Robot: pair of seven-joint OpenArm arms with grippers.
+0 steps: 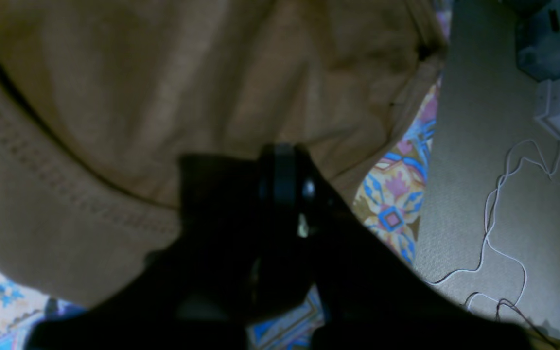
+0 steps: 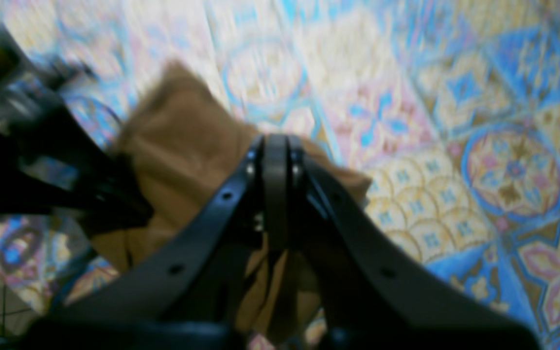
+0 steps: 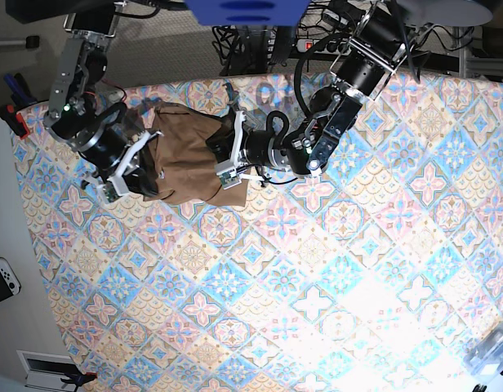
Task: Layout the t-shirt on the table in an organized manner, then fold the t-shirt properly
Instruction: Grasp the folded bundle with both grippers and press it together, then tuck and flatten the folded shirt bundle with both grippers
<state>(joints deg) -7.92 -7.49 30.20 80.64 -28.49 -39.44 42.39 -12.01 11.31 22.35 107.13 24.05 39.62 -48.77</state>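
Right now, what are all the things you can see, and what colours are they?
Shirt: one, tan-brown, bunched up near the table's far left corner in the base view.
Table: one, covered in blue, pink and cream tile-pattern cloth, fills most of the base view.
White cable: one, white, lying on the grey floor beside the table.
Game controller: one, black and white, on the floor at the left edge of the base view.
Left gripper: one, black, shut on the shirt's right side in the base view.
Right gripper: one, black, shut on the shirt's left side in the base view.
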